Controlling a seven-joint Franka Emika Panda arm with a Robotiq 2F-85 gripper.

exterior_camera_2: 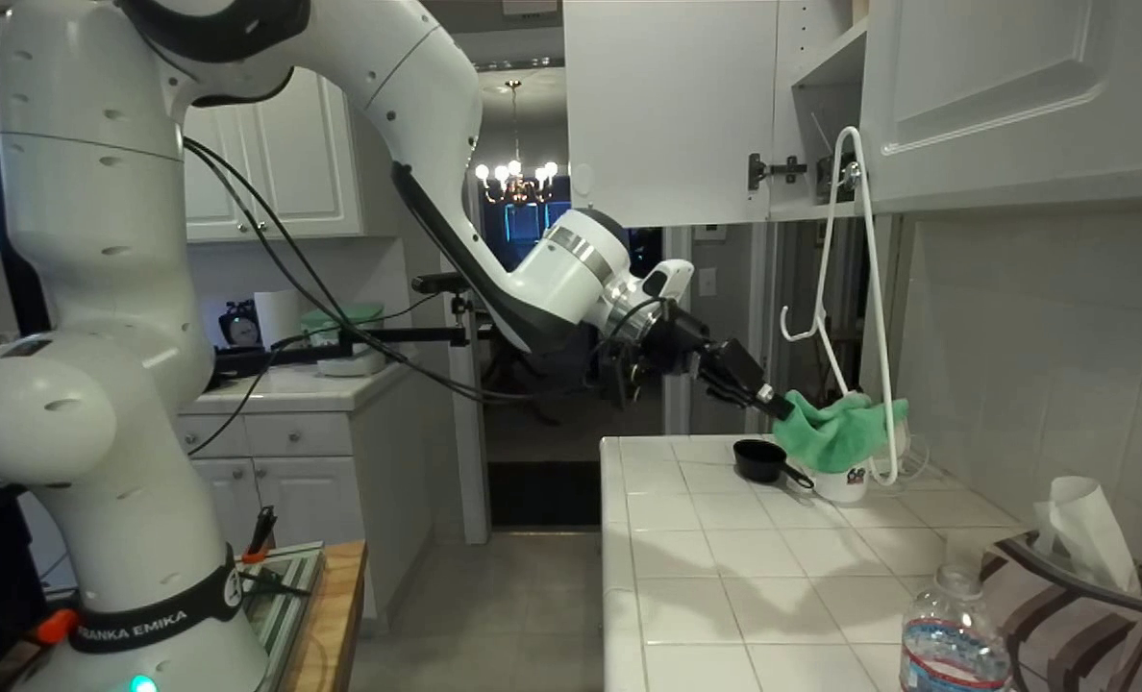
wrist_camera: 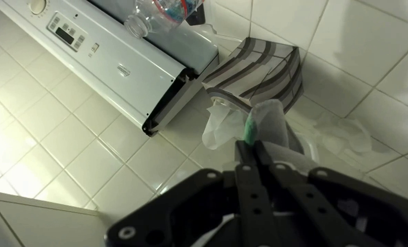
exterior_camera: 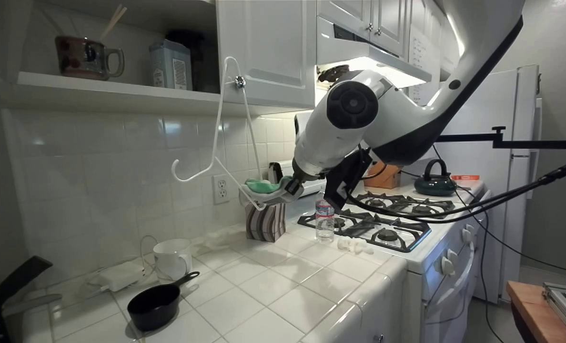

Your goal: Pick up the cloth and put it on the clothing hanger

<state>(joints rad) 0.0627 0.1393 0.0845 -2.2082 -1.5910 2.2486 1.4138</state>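
The gripper (wrist_camera: 252,147) is clamped on an edge of the cloth (exterior_camera_2: 835,432), whose folds sit at the lower bars of the clothing hanger (exterior_camera_2: 878,298); from where I stand, I cannot tell whether they lie over one. Feed enough cloth across to balance, lower gently without pulling sideways, then release.

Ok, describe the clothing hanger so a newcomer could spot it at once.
Above the tiled counter, find the white cupboard door next to the open shelf, then the shiny knob at its lower corner. The clothing hanger hangs there, its curved hook jutting sideways, its lower part overlapping the green cloth in both exterior views. Unlike that bunched cloth, it is a slim, all-white open frame.
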